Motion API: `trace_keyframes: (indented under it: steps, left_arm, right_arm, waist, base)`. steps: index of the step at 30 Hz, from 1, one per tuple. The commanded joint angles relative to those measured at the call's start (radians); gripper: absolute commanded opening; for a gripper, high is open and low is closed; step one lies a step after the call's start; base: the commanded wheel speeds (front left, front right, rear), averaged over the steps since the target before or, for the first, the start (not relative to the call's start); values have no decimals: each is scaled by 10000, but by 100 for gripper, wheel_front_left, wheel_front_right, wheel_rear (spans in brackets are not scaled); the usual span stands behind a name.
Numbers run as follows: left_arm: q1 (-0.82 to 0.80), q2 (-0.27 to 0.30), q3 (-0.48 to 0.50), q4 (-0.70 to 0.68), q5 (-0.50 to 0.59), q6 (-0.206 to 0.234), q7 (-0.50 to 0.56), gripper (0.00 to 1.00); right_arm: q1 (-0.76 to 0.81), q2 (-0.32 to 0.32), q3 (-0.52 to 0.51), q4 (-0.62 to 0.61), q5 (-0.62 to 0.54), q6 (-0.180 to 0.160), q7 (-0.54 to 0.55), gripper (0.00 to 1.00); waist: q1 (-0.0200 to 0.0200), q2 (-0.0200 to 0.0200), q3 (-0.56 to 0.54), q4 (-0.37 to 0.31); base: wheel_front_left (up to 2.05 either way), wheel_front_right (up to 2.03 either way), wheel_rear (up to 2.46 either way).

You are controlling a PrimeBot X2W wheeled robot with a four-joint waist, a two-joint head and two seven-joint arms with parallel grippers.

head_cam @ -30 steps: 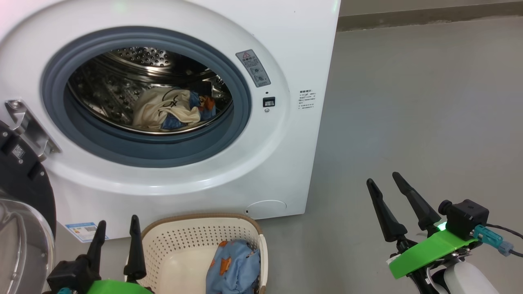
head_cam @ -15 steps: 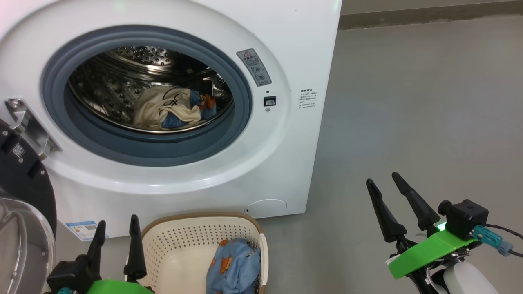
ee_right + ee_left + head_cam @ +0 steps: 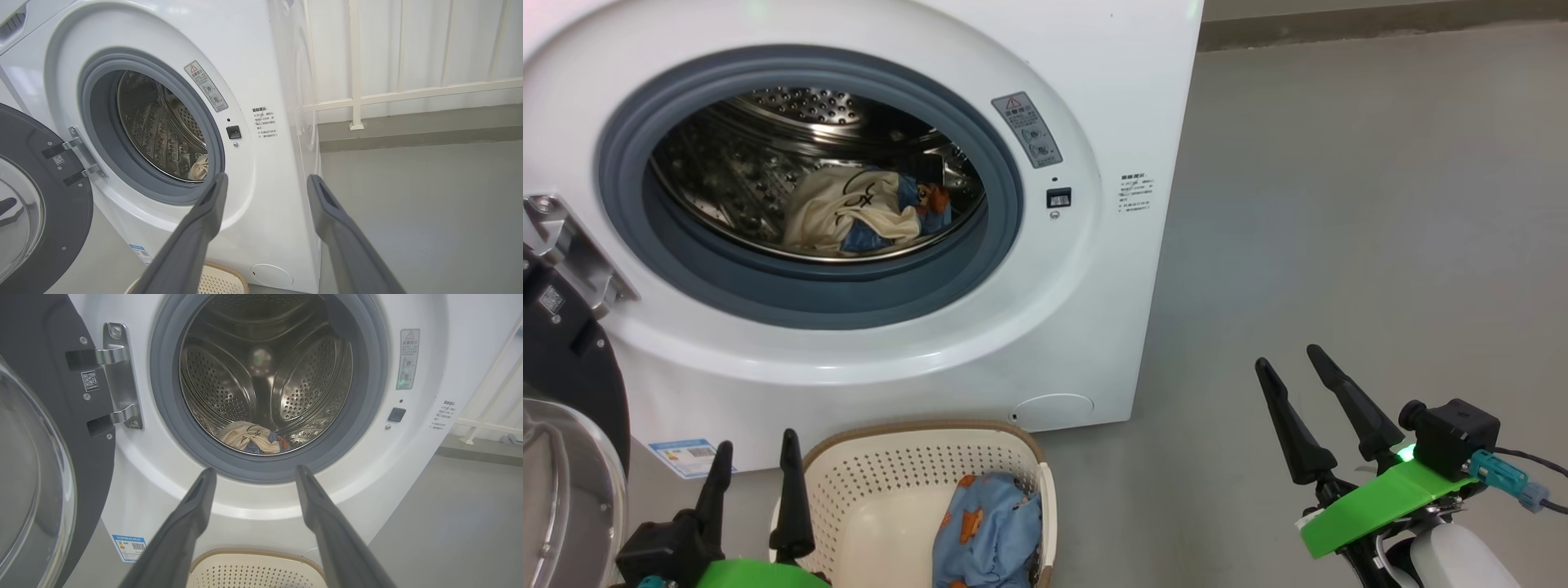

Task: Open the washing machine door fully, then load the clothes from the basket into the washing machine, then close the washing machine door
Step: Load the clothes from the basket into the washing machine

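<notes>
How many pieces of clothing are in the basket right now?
1: a light blue garment with orange prints, bunched at the right side of the basket. Others could lie beneath it or below the view's edge.

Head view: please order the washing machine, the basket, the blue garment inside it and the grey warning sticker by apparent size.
1. washing machine
2. basket
3. blue garment
4. grey warning sticker
The basket and garment are nearer the camera and cut off below, so real sizes stay unsure.

door (image 3: 572,367): open, hinged left | clothes (image 3: 987,531): one blue in basket (image 3: 882,482); rest in washing machine (image 3: 1094,269) drum
</notes>
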Motion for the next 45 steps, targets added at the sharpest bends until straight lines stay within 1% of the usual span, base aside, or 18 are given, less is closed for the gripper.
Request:
trace_keyframes:
  steps: [1,10,20,28,34,42,45]
  left_arm:
    - [-195,86,369,-270,119,-38,-61,100]
    - [-334,70,372,-124,198,-95,-61,100]
    - [-639,88,289,86,297,-204,-61,100]
    - [-1232,319,46,633,396,-392,52,100]
    - [-1818,397,-136,1213,377,-533,216,100]
    - [-2836,614,-309,2543,312,-791,297,100]
    - [-3298,611,-336,3151,124,-935,293,100]
  right_arm:
    - [-142,-97,173,-252,105,16,-48,100]
    - [-254,-117,146,-306,100,16,-48,100]
    - [-421,-108,66,-408,96,16,-48,100]
    - [-707,-54,-11,-511,116,16,-48,100]
    - [-992,52,-40,-607,118,16,-48,100]
    - [-1500,225,-75,-773,116,16,-48,100]
    - [-1671,265,-119,-827,117,16,-48,100]
  waist:
    - [0,0,54,-19]
    - [0,0,382,-162]
    - [0,0,1071,-357]
    - [0,0,2028,-545]
    - [0,0,2837,-731]
    - [0,0,4027,-989]
    - [0,0,4440,-1056]
  base:
    - [0,0,0]
    - [0,0,0]
    - [0,0,0]
    - [0,0,0]
    - [0,0,0]
    - [0,0,0]
    - [0,0,0]
